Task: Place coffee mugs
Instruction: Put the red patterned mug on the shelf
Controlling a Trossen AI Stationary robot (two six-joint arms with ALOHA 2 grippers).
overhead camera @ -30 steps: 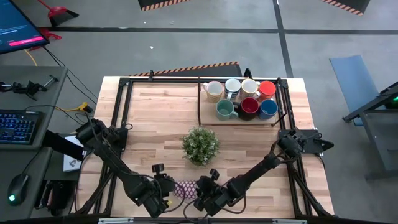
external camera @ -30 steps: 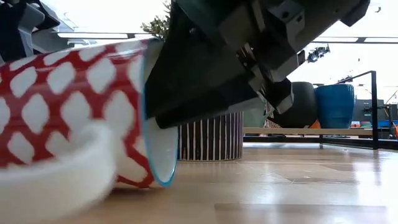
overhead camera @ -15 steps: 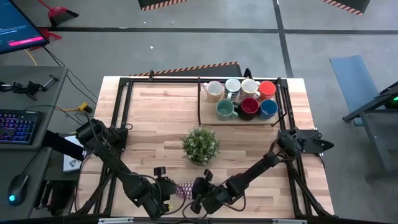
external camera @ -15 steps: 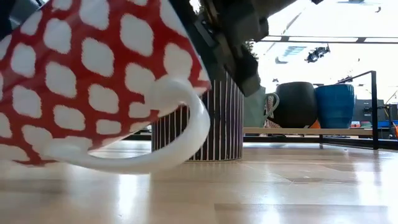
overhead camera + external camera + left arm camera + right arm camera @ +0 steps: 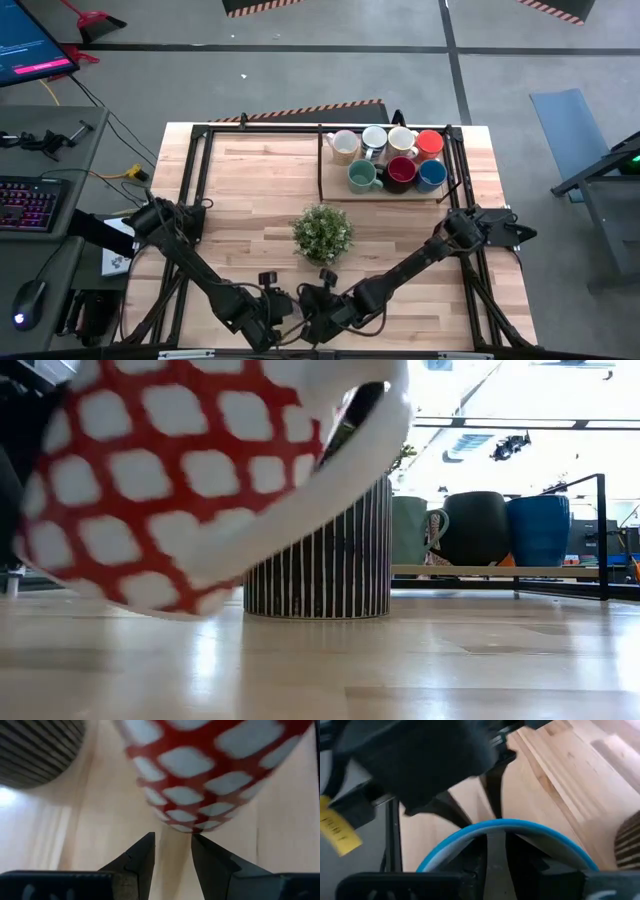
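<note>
A red mug with white diamonds [image 5: 170, 480] hangs above the table's near edge, and its rounded side fills the upper middle and right of the left wrist view [image 5: 210, 775]. My right gripper [image 5: 312, 305] is shut on it at its blue rim. My left gripper [image 5: 172, 837] stands open right beside the mug's lower side with nothing between its fingers; I cannot tell whether it touches the mug. In the high view the left gripper [image 5: 275, 305] sits just left of the right one. Several other coffee mugs [image 5: 390, 160] stand together at the far right. My right gripper holds the mug at its blue rim [image 5: 470, 837]; a dark finger [image 5: 492, 855] shows under the rim's arc, and the gripper's own body hides the rest of the hold. It reaches in slanting down from the table's right. The mug is lifted clear and tilted, its white handle [image 5: 350, 460] uppermost.
A spiky green plant [image 5: 322, 232] in a striped pot [image 5: 320, 560] stands mid-table, just beyond the two grippers. The grouped mugs sit inside a dark frame [image 5: 322, 170]. Bare wood lies left of the plant and along the near edge.
My right gripper has risen and shifted toward the table's left, taking the mug along. The mug lay on its side on the table; now it hangs clear and has rolled, so its handle has come from below to the top. My left gripper has moved right, toward the mug.
</note>
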